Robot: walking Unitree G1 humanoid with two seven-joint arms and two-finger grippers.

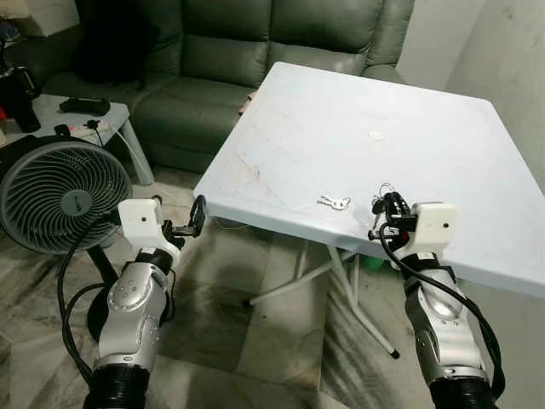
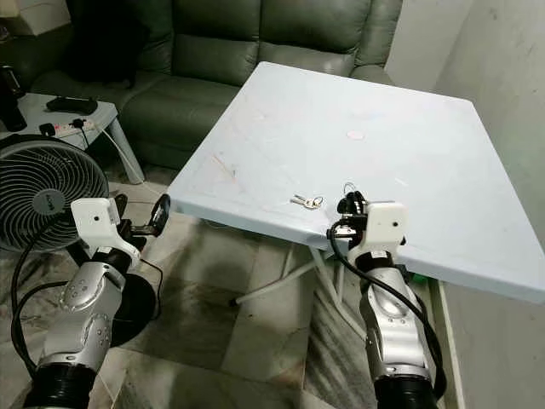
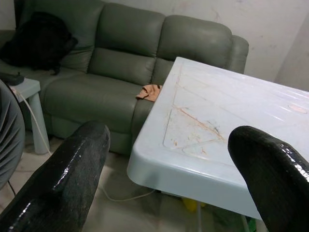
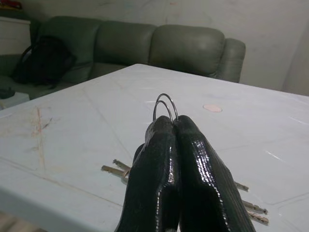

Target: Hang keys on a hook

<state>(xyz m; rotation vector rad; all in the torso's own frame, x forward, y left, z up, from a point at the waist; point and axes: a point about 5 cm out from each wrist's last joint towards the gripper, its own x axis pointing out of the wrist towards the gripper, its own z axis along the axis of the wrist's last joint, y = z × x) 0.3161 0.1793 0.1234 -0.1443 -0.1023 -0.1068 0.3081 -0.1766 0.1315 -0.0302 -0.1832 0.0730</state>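
My right gripper [image 1: 387, 210] hovers over the front edge of the white table [image 1: 341, 119], shut on a wire key ring [image 4: 164, 100] that pokes out above its fingertips [image 4: 186, 126]. Keys on that ring [image 4: 252, 208] hang down beside the fingers. A second small bunch of silver keys [image 1: 334, 202] lies flat on the table just left of this gripper. My left gripper [image 1: 189, 223] is open and holds nothing. It sits off the table's near left corner, above the tabletop's level.
A green sofa [image 1: 230, 60] runs along the back, with a black bag [image 3: 41, 41] and an orange cloth [image 3: 149, 92] on it. A grey floor fan [image 1: 60, 196] and a small white side table [image 1: 85, 115] stand at the left. A wall [image 1: 511, 51] rises at the right.
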